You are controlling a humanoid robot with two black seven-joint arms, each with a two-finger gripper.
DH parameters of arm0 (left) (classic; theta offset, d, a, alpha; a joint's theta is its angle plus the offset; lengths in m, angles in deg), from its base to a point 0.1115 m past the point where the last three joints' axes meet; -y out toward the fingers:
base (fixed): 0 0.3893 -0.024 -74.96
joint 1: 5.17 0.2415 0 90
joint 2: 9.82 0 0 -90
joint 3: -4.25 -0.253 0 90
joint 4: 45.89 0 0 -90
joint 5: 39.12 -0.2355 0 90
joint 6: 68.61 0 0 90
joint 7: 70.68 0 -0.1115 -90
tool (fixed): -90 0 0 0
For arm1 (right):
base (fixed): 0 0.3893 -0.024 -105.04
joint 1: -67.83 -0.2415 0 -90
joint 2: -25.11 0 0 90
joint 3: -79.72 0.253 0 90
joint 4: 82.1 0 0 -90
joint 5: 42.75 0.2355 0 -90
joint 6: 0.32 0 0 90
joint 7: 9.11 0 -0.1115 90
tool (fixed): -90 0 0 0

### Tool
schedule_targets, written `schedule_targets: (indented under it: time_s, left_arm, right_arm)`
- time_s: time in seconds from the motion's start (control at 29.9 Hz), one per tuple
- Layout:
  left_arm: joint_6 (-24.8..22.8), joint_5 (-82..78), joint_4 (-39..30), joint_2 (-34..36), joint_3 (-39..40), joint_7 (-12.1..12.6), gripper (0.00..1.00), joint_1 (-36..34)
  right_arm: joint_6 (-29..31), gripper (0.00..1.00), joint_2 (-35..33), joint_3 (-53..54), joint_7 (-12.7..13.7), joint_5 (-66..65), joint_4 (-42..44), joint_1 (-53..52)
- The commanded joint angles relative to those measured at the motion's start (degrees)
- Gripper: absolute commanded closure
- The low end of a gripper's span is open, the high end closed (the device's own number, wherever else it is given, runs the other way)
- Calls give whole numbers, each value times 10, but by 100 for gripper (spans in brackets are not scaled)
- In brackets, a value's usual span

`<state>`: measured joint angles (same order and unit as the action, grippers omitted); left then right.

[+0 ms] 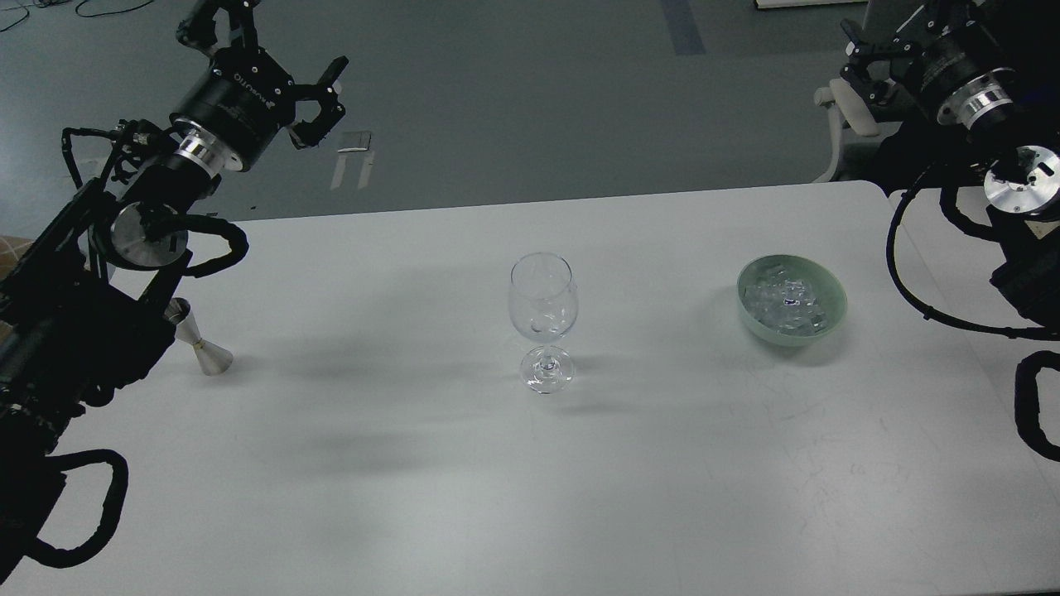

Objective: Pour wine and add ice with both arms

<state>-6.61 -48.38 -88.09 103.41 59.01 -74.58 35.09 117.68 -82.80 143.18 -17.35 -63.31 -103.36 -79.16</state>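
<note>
An upright clear wine glass (542, 306) stands at the middle of the white table (414, 480). To its right, a pale green bowl (832, 310) holds a heap of clear ice (785, 300) cubes. A small steel jigger (207, 352) stands at the table's left, partly behind my left arm. No wine shows; the jigger's inside is hidden. My left gripper (325, 99) hangs open and empty, high above the table's far left edge. My right gripper (857, 62) is raised beyond the far right corner, its fingers apart and holding nothing.
A white chair (840, 124) stands behind the table's far right corner, just under my right gripper. Black cable loops hang from both arms over the table's left and right edges. Grey floor lies beyond the far edge.
</note>
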Motion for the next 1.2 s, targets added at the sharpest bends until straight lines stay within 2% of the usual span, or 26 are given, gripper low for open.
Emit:
schedule_targets:
  time_s: [0.0, 0.3, 0.5, 0.6, 0.97, 1.17]
  left_arm:
    - [0, 0, -2, 2, 4, -1, 1, 3]
    - [0, -3, 5, 2, -4, 3, 1, 1]
    - [0, -7, 55, 2, -4, 13, 1, -21]
    - [0, -8, 55, 0, -5, 5, 1, -19]
    - [0, -2, 49, 4, 3, 34, 1, -15]
    - [0, -4, 40, 3, -1, 33, 1, 7]
  right_arm:
    - [0, 0, 0, 0, 0, 0, 0, 0]
    - [0, 0, -1, 0, -1, 0, -1, 0]
    - [0, 0, -1, 0, -1, 0, -3, -1]
    - [0, 0, 0, 0, -1, 0, -3, -1]
    - [0, 0, -1, 0, -2, 0, -4, 0]
    - [0, 0, 0, 0, -2, 1, -8, 1]
